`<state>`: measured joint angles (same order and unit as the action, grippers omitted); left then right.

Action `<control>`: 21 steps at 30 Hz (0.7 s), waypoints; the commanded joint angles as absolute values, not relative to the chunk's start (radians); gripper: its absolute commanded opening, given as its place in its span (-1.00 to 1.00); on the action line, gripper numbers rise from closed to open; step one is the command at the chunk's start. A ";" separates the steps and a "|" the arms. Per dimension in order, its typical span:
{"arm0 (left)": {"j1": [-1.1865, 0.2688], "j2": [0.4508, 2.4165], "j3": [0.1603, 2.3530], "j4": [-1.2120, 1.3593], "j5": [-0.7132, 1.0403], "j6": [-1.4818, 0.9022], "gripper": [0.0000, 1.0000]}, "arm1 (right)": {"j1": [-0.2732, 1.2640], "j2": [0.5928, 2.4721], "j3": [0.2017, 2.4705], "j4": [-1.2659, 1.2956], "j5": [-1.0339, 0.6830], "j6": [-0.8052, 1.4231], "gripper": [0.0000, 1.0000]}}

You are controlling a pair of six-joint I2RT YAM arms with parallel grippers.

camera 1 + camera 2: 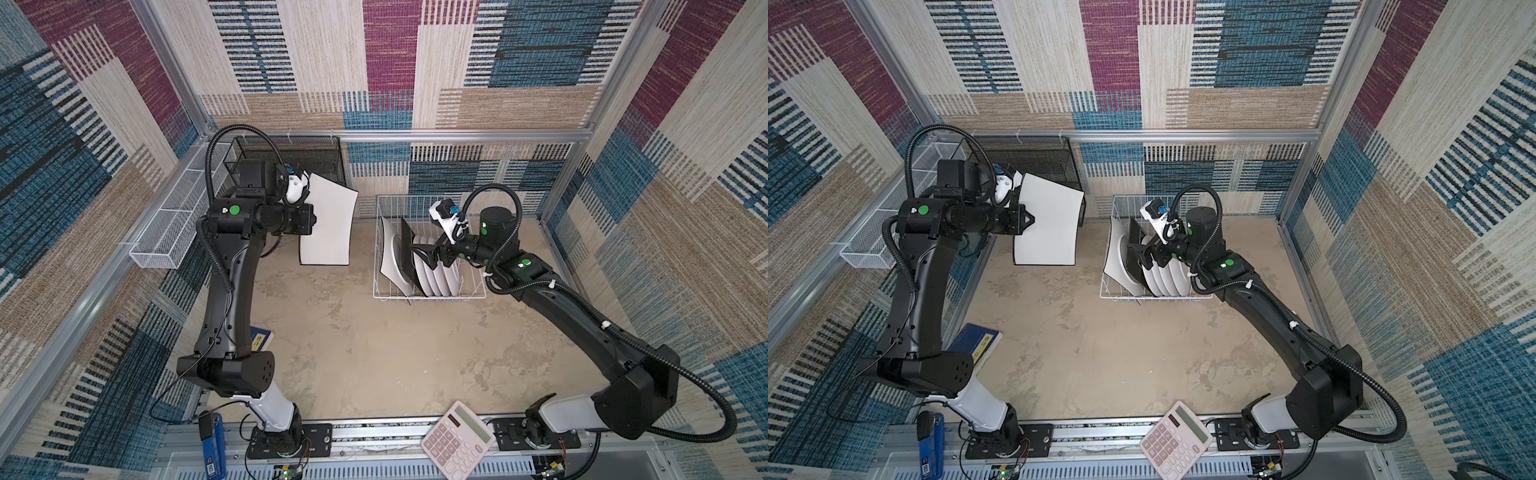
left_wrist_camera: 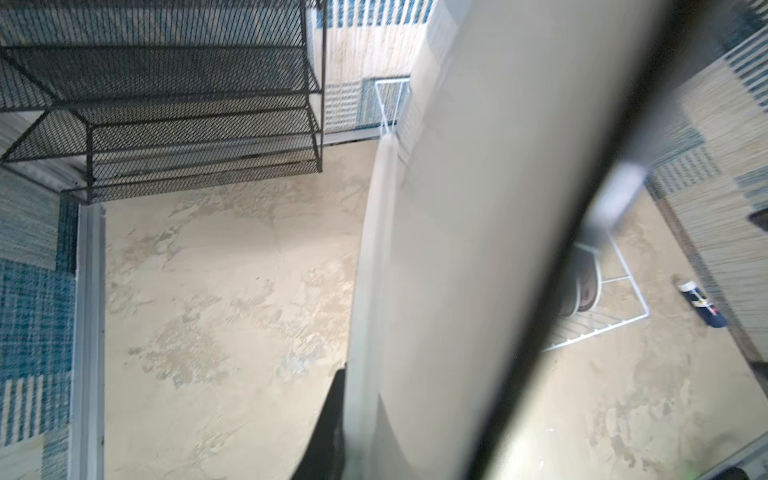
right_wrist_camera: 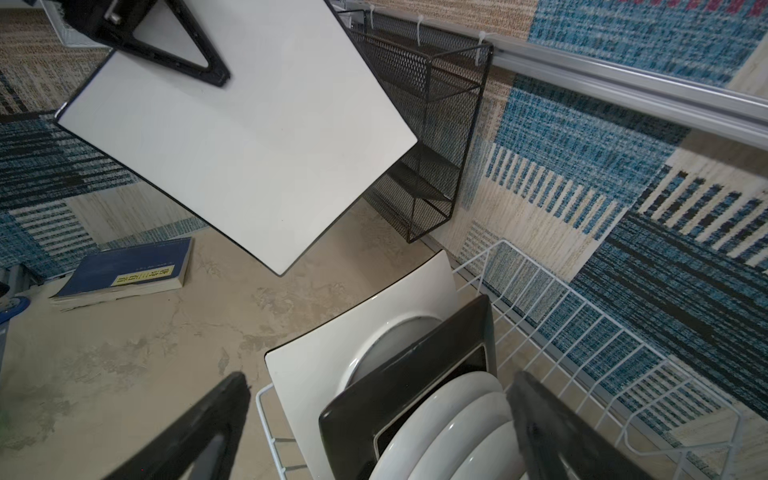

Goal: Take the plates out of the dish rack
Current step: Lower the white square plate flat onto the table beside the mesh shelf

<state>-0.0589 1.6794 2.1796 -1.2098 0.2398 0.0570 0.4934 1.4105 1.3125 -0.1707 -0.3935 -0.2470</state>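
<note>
Left tool (image 1: 311, 218) clamps white plate (image 1: 330, 232) | tilted | extends toward dish rack (image 1: 432, 296)

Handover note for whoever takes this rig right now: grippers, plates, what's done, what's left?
Left gripper: shut on a large white plate, held in the air left of the dish rack.
Right gripper: open, over the racked plates.
In the rack: second large white plate, black square plate, five round white plates.
Done: one plate lifted out, not yet set down.
Left: place it, then unload the other seven.
</note>
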 commanded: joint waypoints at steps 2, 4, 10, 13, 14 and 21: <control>-0.040 1.706 2.153 -1.193 0.213 0.114 -1.00 | 0.509 1.400 1.294 -0.172 -0.377 -0.243 0.98; -0.028 1.727 2.133 -1.193 0.240 0.125 -1.00 | 0.512 1.400 1.284 -0.169 -0.375 -0.230 0.99; 0.015 1.811 2.096 -1.193 0.374 0.152 -1.00 | 0.521 1.414 1.274 -0.163 -0.380 -0.205 0.98; 0.048 1.861 2.089 -1.194 0.432 0.150 -1.00 | 0.523 1.422 1.273 -0.164 -0.386 -0.192 0.99; 0.062 1.877 2.088 -1.193 0.457 0.149 -1.00 | 0.524 1.422 1.273 -0.164 -0.385 -0.188 0.98; 0.153 1.997 2.083 -1.195 0.610 0.138 -1.00 | 0.534 1.410 1.251 -0.175 -0.370 -0.210 0.98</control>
<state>0.1333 1.9739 2.0823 -1.2327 0.4671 0.1303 0.5289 1.4208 1.2579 -0.1844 -0.3832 -0.2062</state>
